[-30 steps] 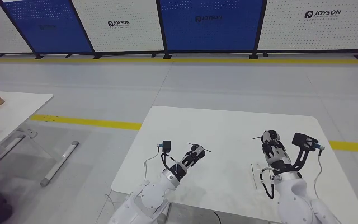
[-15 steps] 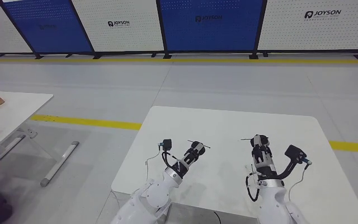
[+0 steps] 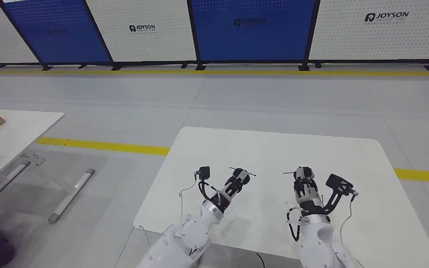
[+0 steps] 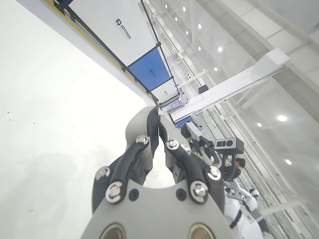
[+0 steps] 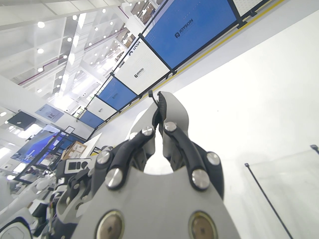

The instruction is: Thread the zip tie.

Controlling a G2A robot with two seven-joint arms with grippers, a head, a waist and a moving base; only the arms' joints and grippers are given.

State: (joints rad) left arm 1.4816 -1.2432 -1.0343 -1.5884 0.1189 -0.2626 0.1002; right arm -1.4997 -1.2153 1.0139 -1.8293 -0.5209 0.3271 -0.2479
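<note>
White bench (image 3: 281, 144) seen from above, with both arms lifted over its near half, well apart from each other. Left claw (image 4: 158, 115) clenched, pads pressed together, gripping a thin black zip tie (image 3: 232, 169) crosswise at the fingertips, with an end showing on either side. Right claw (image 5: 159, 109) likewise clenched, grasping a second zip tie (image 5: 151, 95) close to its small square head, with the head just beyond the fingertips and the strap back between the pads. Both ties up in the air above the bench, not touching one another. Third zip tie (image 5: 268, 200), black and straight, flat on the bench near the right claw, apart from both claws.
</note>
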